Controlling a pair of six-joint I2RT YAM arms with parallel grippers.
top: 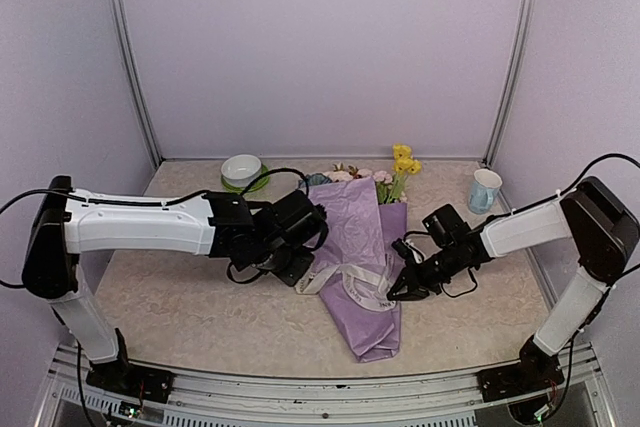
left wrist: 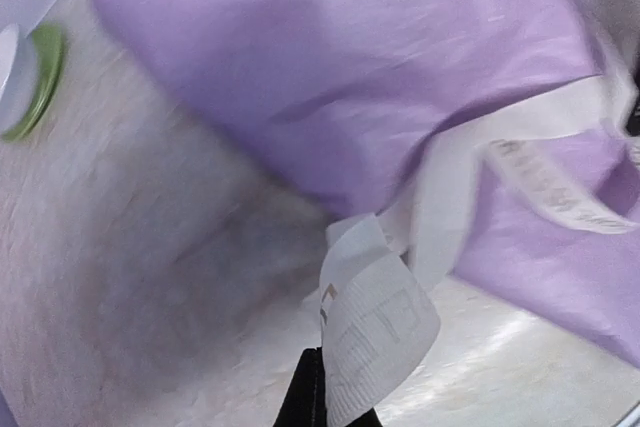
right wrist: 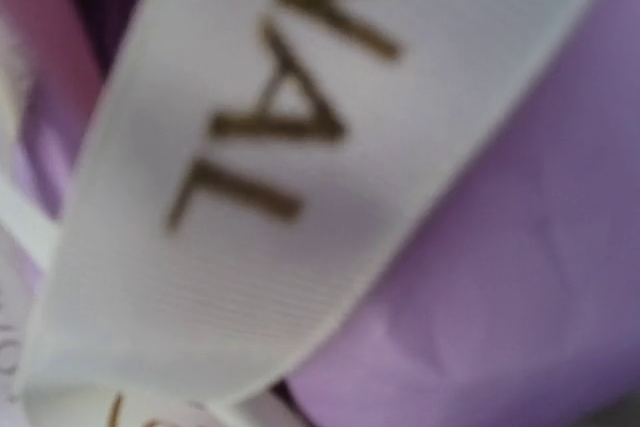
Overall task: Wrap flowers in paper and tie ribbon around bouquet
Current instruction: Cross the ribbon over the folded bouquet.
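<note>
The bouquet (top: 358, 232) lies flat on the table (top: 180, 312) in the middle of the top frame. Its narrow end points to the lower edge and its wide end to the back. There the flowers (top: 403, 161) show above the paper (top: 375, 322), yellow ones furthest right.

The ribbon (top: 352, 285) crosses the cone at mid-length, looped loosely, with strands running out to both sides.

The left gripper (top: 303, 269) sits at the cone's left edge. In its wrist view the dark fingertips (left wrist: 305, 402) at the bottom edge are pressed together on a curled ribbon end (left wrist: 375, 332). The paper (left wrist: 350, 77) fills the upper frame.

The right gripper (top: 398, 290) is at the cone's right edge, its jaws pressed together where a strand ends. In its wrist view the lettered ribbon (right wrist: 250, 207) lies blurred right across the lens, over the paper (right wrist: 520, 297). The fingers themselves are hidden there.

A white bowl (top: 242, 167) on a green rim stands at the back, left of centre. A cup (top: 486, 190) stands at the back right.
</note>
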